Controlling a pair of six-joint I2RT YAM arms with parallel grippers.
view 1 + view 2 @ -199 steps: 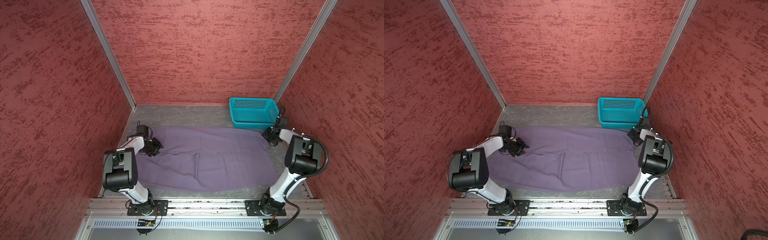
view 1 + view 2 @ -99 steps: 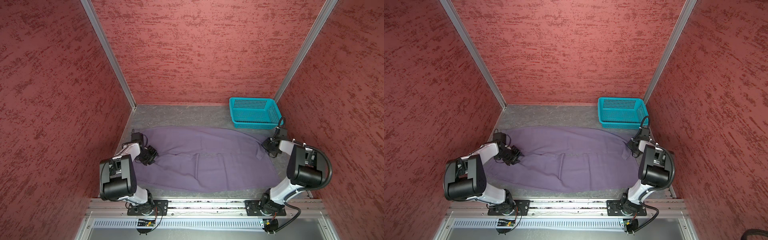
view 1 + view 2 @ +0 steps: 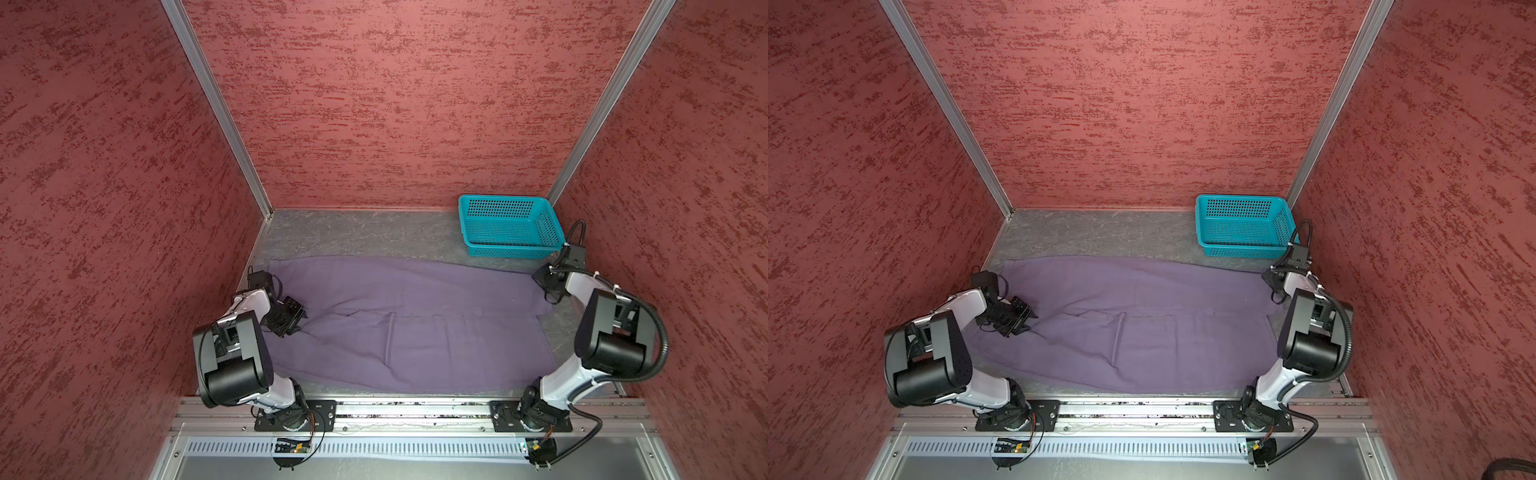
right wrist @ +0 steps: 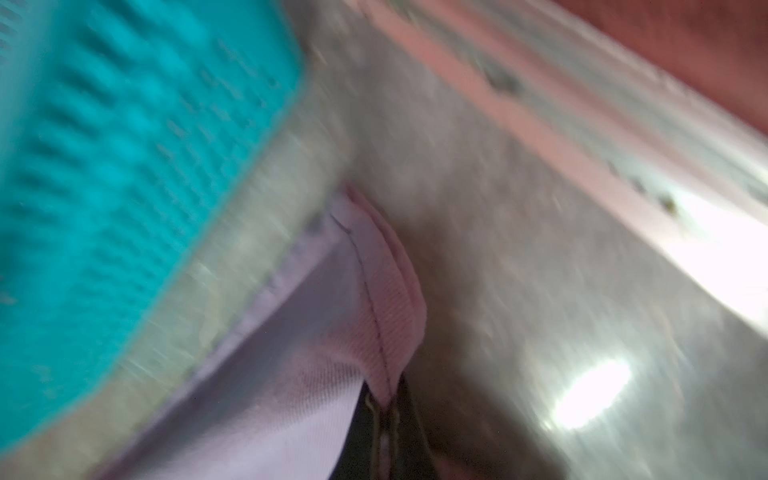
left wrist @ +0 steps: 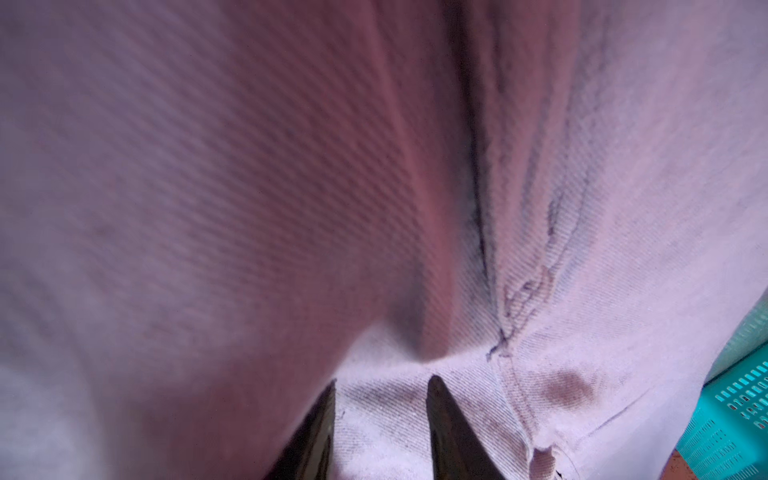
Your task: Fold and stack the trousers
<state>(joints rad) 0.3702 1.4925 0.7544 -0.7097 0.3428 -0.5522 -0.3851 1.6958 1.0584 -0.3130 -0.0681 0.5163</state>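
Purple trousers lie spread across the grey table, with the teal basket just beyond their far right corner. Left gripper: jaws part open over the cloth at one end. Right gripper: jaws tight on the hem at the other

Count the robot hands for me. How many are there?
2. The left hand is part open over the trousers at their left end. The right hand pinches their far right corner, near the teal basket. No more seem hidden.
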